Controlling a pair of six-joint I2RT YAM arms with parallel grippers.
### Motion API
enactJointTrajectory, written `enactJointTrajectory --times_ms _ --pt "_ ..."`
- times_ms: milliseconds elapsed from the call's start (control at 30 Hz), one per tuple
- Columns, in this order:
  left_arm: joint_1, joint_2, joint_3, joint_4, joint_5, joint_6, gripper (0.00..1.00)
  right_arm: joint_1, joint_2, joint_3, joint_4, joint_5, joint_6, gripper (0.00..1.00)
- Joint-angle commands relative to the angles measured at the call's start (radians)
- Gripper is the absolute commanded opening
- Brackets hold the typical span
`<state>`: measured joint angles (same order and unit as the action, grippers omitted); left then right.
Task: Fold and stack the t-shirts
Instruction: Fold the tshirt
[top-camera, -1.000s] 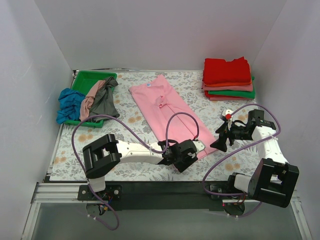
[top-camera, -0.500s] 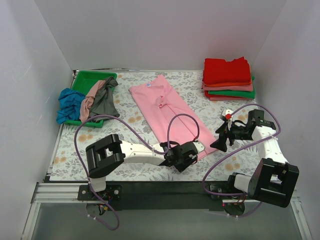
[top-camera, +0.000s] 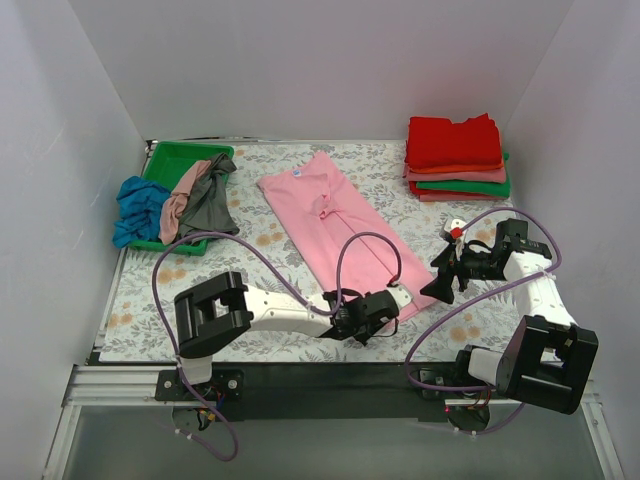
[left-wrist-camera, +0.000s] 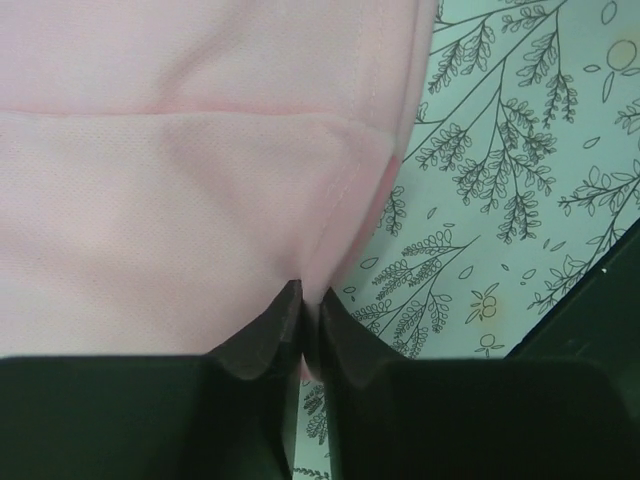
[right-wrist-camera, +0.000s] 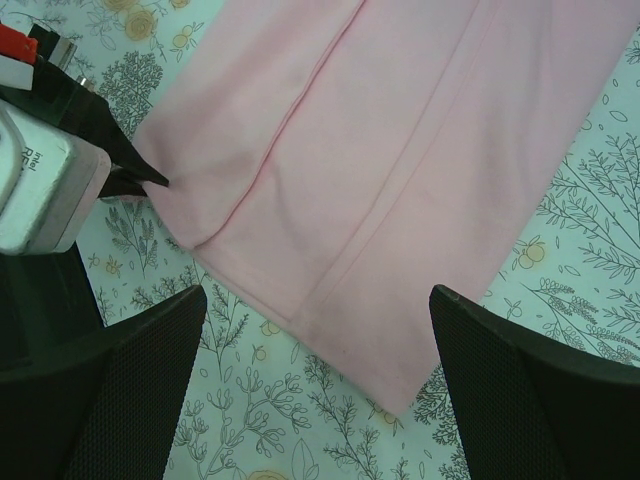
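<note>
A light pink t-shirt (top-camera: 335, 215), folded lengthwise into a long strip, lies diagonally on the table, neck at the back. My left gripper (top-camera: 397, 298) is at its near hem. In the left wrist view the left gripper (left-wrist-camera: 310, 292) is shut on the hem corner of the pink shirt (left-wrist-camera: 170, 180). My right gripper (top-camera: 437, 287) is open and empty just right of that hem. In the right wrist view the right gripper (right-wrist-camera: 318, 292) hovers above the pink shirt's (right-wrist-camera: 400, 150) near end, with the left gripper's fingertips (right-wrist-camera: 150, 175) at the upper left.
A stack of folded shirts (top-camera: 456, 157), red on top with salmon and green below, sits at the back right. A green tray (top-camera: 178, 160) at the back left holds crumpled grey (top-camera: 210, 200), salmon (top-camera: 180, 205) and blue (top-camera: 138, 208) shirts spilling over its edge.
My left arm has shifted a little to the right and lower at the pink shirt's near hem. The right arm has not moved.
</note>
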<state>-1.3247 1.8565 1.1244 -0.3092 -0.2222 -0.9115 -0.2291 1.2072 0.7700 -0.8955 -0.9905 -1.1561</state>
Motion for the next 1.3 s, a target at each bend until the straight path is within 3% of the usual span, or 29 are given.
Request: enactJointTrajectory --times_ms 0,67,267,367,467,600,767,1000,1267 --pt "-0.005 0.073 -0.086 -0.074 0.0 -0.023 0.06 -0.004 0.003 -0.005 -0.02 -0.017 -0.013 0.99" --pt "-0.005 0.053 -0.116 -0.067 -0.012 -0.032 0.0 -0.004 -0.006 -0.005 -0.022 -0.02 -0.013 0.99" --pt "-0.002 -0.068 -0.218 -0.036 -0.032 -0.02 0.0 -0.004 -0.017 -0.005 -0.029 0.029 -0.075 0.98" --pt "0.002 -0.134 -0.268 -0.022 -0.017 -0.007 0.0 0.007 -0.015 -0.017 -0.092 0.065 -0.276 0.98" --pt "0.002 -0.181 -0.301 -0.018 0.01 0.003 0.0 0.066 0.009 -0.04 -0.169 0.124 -0.488 0.98" --pt "0.004 -0.218 -0.322 -0.021 0.032 0.003 0.0 0.261 0.02 -0.087 -0.106 0.277 -0.508 0.98" --pt "0.004 -0.241 -0.327 -0.021 0.04 -0.009 0.0 0.341 -0.012 -0.15 0.059 0.375 -0.476 0.95" --pt "0.004 -0.273 -0.327 -0.027 0.027 -0.006 0.0 0.419 0.022 -0.19 0.157 0.472 -0.439 0.8" --pt "0.005 -0.315 -0.341 -0.007 0.014 0.005 0.0 0.543 0.037 -0.271 0.251 0.555 -0.364 0.53"
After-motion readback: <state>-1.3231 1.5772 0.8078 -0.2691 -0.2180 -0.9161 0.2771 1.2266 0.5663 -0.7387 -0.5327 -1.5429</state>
